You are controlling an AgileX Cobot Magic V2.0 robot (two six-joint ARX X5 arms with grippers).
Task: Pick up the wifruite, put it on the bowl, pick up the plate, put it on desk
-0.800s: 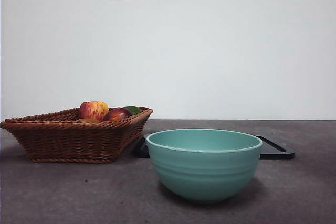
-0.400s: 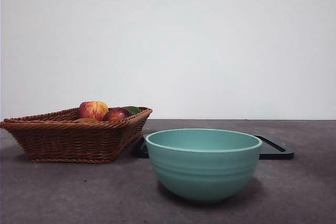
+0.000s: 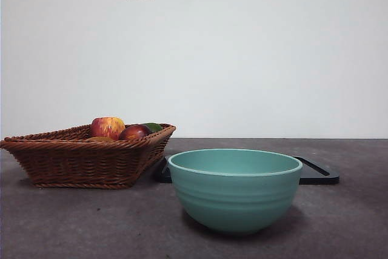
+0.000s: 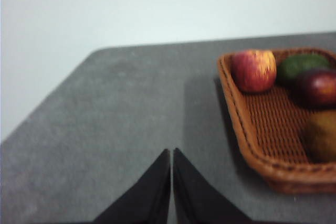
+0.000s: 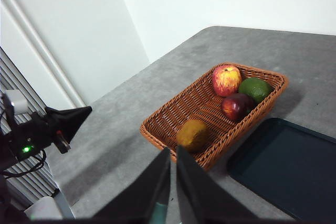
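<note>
The wifruite [image 5: 192, 135], a dull brown oval fruit, lies in the wicker basket [image 5: 173, 109] near its front rim. It also shows in the left wrist view [image 4: 321, 139], and only its top shows in the front view [image 3: 100, 139]. The mint-green bowl [image 3: 235, 189] stands empty on the desk [image 3: 91, 222], in front of a flat black plate [image 3: 318, 174], which also shows in the right wrist view [image 5: 286, 166]. My left gripper [image 4: 171, 153] is shut and empty above bare desk beside the basket. My right gripper [image 5: 172, 151] is shut and empty, high up, short of the basket on the near side.
The basket [image 3: 85, 159] also holds a red-yellow apple [image 3: 108, 127], a dark red fruit [image 3: 134, 132] and a green fruit [image 3: 153, 127]. The left arm's gripper [image 5: 88, 109] shows at the side of the right wrist view. A wall stands behind the desk.
</note>
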